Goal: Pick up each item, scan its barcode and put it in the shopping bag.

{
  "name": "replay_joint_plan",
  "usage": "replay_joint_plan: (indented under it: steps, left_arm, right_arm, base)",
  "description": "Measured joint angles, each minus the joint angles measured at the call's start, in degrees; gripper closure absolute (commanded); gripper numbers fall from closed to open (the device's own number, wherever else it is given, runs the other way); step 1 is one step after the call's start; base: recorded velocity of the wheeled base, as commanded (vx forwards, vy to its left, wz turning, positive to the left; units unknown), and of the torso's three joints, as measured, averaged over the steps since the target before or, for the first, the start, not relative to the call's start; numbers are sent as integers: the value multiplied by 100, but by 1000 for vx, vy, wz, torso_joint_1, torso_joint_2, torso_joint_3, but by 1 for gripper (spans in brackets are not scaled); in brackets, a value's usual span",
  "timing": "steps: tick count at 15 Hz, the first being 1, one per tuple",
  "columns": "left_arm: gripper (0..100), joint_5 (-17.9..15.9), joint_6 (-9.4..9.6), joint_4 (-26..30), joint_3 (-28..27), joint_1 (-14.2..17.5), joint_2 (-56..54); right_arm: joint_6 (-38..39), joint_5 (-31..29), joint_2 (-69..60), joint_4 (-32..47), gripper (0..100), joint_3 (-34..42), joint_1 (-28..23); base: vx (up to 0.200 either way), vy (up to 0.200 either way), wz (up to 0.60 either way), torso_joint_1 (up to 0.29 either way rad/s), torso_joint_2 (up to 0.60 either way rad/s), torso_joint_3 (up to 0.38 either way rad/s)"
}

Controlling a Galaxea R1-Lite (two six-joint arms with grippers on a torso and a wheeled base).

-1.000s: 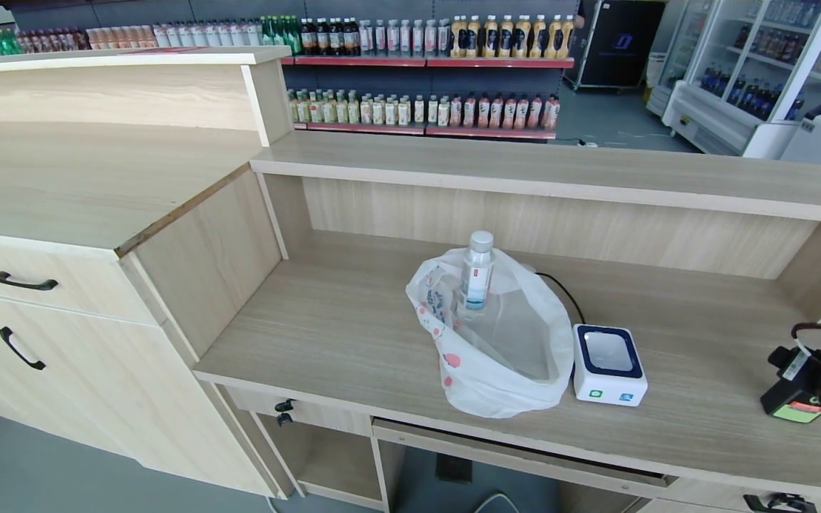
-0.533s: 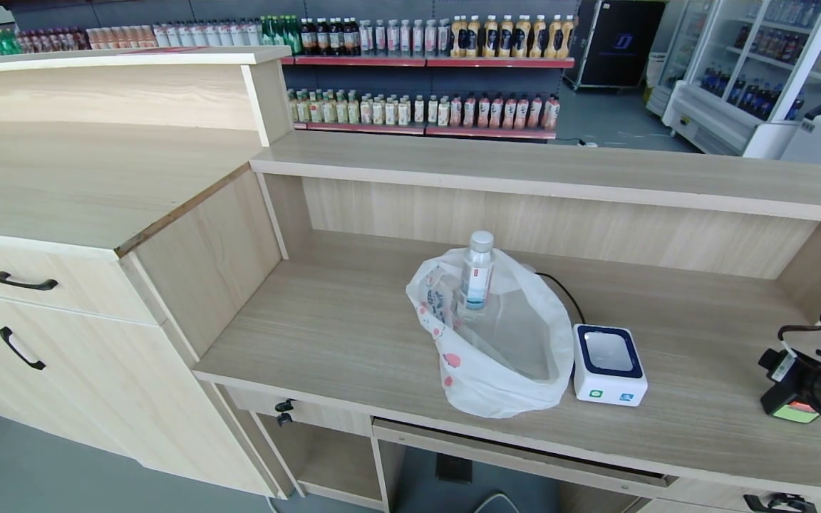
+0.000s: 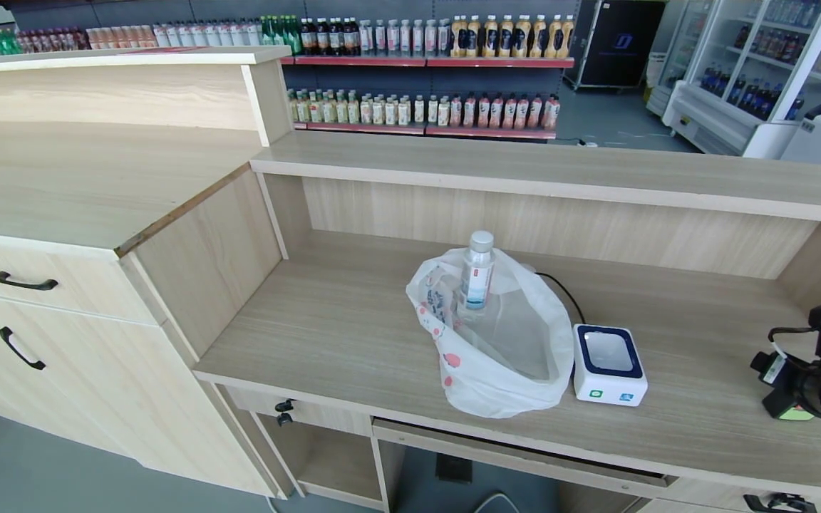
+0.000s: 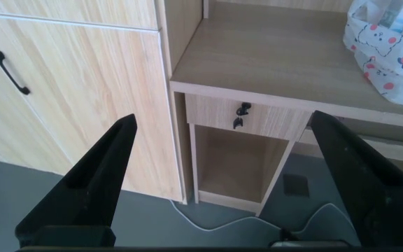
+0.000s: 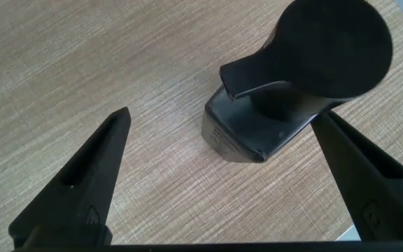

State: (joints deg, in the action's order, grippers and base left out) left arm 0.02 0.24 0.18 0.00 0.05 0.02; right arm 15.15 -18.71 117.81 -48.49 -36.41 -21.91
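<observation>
Shop checkout counter [image 3: 339, 335], drink shelves behind. A water bottle [image 3: 478, 274] stands upright in the white shopping bag [image 3: 503, 377], beside the scanner [image 3: 608, 363]. The right gripper [image 5: 221, 117], jaws wide and empty, hangs directly over a black object [image 5: 327, 49]; the left gripper [image 4: 222, 117], also wide and empty, is low and well apart

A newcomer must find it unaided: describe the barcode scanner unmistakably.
Look at the lower wooden counter. Just right of the white shopping bag sits the scanner: a white box with a dark-blue-framed glass top, unlike the soft bag and its bottle.
</observation>
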Motion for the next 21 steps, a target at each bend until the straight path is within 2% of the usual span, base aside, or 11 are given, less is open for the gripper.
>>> replay_joint_plan:
  steps: [6,8,13,21]
  left_arm:
    - [0,0,2,0,0,2,0]
    - [0,0,2,0,0,5,0]
    - [0,2,2,0,0,0,0]
    - [0,-2,2,0,0,2,0]
  right_arm:
    - [-389,-2,149,-449,0,-27,-22]
    - [-736,-2,193,-635,0,-18,-35]
    - [-1086,-129,300,-661,0,-7,-168]
    - [-1624,-132,661,-1484,0,-10,-212]
  base:
    - [0,0,0,0,0,0]
    - [0,0,0,0,0,0]
    - [0,0,0,0,0,0]
    - [0,0,0,0,0,0]
